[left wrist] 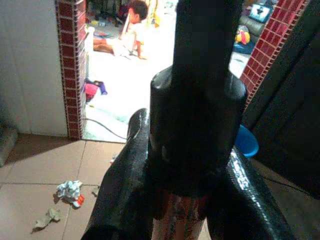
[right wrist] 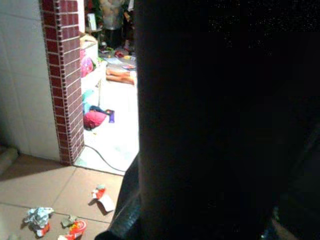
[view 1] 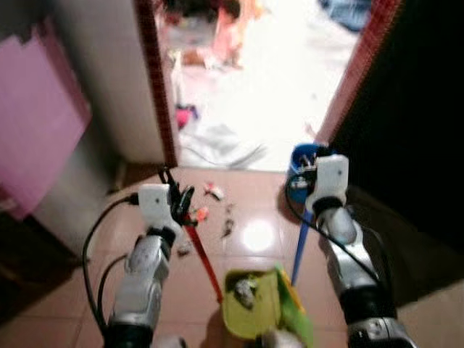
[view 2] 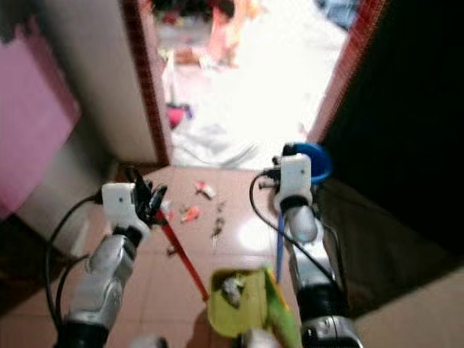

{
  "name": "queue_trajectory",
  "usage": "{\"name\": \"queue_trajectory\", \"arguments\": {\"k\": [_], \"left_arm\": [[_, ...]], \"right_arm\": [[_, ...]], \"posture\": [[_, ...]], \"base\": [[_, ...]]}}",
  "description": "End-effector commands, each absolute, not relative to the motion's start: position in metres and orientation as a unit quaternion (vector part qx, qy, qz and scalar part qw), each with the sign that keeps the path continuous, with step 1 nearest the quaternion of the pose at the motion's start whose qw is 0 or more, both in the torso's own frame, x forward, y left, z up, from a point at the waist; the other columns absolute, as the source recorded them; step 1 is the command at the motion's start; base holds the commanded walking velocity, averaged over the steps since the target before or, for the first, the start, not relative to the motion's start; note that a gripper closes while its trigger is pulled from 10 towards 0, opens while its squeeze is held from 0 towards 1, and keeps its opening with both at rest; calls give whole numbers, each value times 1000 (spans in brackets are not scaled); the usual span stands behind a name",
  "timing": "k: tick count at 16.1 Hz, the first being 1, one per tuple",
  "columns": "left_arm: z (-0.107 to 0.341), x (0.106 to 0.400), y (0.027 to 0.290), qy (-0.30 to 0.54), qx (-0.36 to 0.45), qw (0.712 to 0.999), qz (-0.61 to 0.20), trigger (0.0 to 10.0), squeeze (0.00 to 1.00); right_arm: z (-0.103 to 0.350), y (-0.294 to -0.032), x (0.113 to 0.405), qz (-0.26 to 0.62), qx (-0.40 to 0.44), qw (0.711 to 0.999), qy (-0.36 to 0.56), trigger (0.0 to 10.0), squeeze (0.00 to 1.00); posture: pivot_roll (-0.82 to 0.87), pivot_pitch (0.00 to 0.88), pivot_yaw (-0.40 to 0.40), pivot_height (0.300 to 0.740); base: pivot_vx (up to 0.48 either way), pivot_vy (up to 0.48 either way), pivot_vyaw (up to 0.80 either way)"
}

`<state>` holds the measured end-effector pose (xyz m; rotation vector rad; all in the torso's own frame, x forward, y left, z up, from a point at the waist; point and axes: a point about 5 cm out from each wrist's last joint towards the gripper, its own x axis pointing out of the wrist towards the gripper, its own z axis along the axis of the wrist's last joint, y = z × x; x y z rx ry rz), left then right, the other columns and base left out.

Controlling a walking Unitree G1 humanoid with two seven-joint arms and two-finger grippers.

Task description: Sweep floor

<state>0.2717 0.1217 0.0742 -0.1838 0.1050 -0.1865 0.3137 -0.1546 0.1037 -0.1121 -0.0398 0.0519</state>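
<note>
With the left gripper (view 1: 180,203) clamped round the red dustpan handle (view 1: 203,261) and the right gripper (view 1: 308,190), its fingers impossible to judge, at the blue-handled green broom (view 1: 257,301), a careless stroke could scatter the wrappers (view 1: 210,203) toward the doorway.

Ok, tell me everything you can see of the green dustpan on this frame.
The green dustpan sits low in the head views, between the two arms, over the reddish tiled floor. It looks like yellow-green plastic, an open scoop with raised side walls, its mouth facing up toward the camera. A crumpled grey scrap lies inside. The red stick runs down from the left gripper to its left edge; the blue stick comes down beside its right edge. Whether it rests on the floor cannot be told.
</note>
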Motion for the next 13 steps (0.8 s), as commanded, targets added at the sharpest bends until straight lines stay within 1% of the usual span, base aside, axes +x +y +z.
{"name": "queue_trajectory", "arguments": {"k": [1,2,6,9,13], "left_arm": [[87,277,118,21,-95,990,-100,10000,0],[87,277,118,21,-95,990,-98,10000,0],[87,280,123,20,-99,992,-71,10000,0],[94,287,131,7,-90,995,-50,10000,0],[97,290,135,-2,-118,991,-59,10000,0]], "right_arm": [[110,-158,316,22,-53,998,-29,10000,0],[110,-158,316,23,-49,998,-30,10000,0],[115,-160,320,21,-51,998,-35,10000,0],[114,-161,319,20,-52,998,-35,10000,0],[113,-163,318,18,-55,998,-33,10000,0]], "posture": [[1,0,10,740],[1,0,11,740],[-3,0,19,740],[-3,0,18,740],[-10,0,16,740]], "base": [[0,-371,0],[0,-277,0],[0,0,0],[0,0,0],[0,0,0]]}}
